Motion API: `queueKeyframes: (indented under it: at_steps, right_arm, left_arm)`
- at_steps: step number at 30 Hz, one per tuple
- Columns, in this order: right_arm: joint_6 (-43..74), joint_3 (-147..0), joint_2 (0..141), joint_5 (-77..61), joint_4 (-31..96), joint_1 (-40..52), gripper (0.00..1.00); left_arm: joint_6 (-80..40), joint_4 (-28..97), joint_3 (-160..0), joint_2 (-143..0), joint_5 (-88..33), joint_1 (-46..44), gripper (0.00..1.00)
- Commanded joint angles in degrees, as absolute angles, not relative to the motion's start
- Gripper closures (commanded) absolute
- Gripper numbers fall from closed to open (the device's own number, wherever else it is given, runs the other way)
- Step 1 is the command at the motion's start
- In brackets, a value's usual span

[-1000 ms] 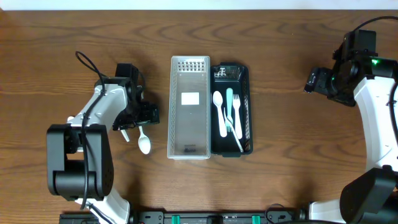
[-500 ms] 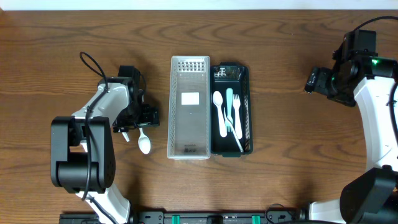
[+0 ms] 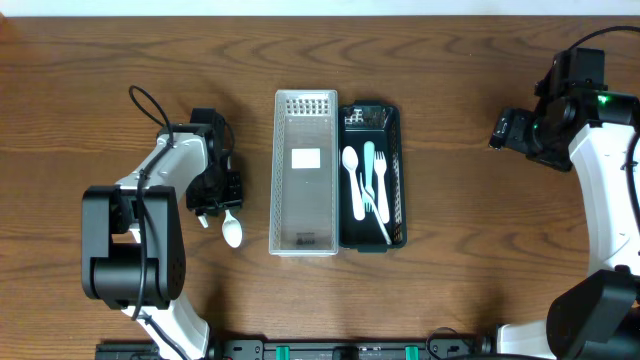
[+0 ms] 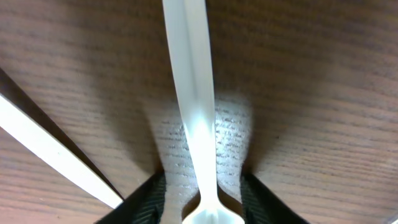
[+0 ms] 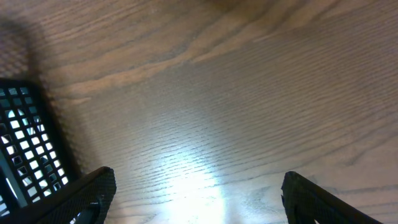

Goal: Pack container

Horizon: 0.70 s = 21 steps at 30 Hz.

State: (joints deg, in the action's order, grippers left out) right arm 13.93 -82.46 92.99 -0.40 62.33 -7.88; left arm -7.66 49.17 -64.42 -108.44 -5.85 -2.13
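White spoon [image 3: 232, 233]: lies flat on table [image 3: 450, 80], just left of clear bin [image 3: 305, 205]; dark bin [image 3: 399, 200] holds other cutlery. Left gripper [image 3: 216, 207]: fingers spread, straddling the handle, not clamped, evidently aligned for pickup. Right gripper [image 5: 199, 202]: spread, empty, parked well apart.

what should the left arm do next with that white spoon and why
Probably close the left gripper on the white plastic spoon. In the left wrist view its open fingers straddle the spoon's handle, which lies flat on the wooden table, not yet gripped.
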Motion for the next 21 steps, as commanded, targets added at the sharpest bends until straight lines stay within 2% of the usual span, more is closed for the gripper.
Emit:
queueKeyframes:
  at_steps: [1, 3, 7, 10, 15, 21]
  right_arm:
    - [13.2, -82.2, 93.3, -0.5, 62.5, -8.0, 0.11]
    - [13.2, -82.2, 93.3, -0.5, 62.5, -7.9, 0.11]
    - [13.2, -82.2, 93.3, -0.5, 62.6, -7.9, 0.12]
    - [13.2, -82.2, 93.3, -0.5, 62.6, -8.0, 0.11]
    - [13.2, -82.2, 93.3, -0.5, 62.6, -7.9, 0.11]
    - [13.2, -82.2, 93.3, -0.5, 62.6, -7.9, 0.11]
  left_arm:
    - [-7.6, 49.4, -63.8, -110.8, -6.0, -2.0, 0.71]
    - [-7.6, 49.4, -63.8, -110.8, -6.0, -2.0, 0.8]
    - [-7.6, 49.4, -63.8, -110.8, -6.0, -2.0, 0.81]
    - [-7.5, 49.4, -64.0, -110.8, -6.0, -2.0, 0.94]
    - [-7.5, 51.4, -66.5, -109.5, -6.0, -2.1, 0.94]
    - [-7.5, 59.7, -74.8, -102.7, -6.0, -5.4, 0.94]
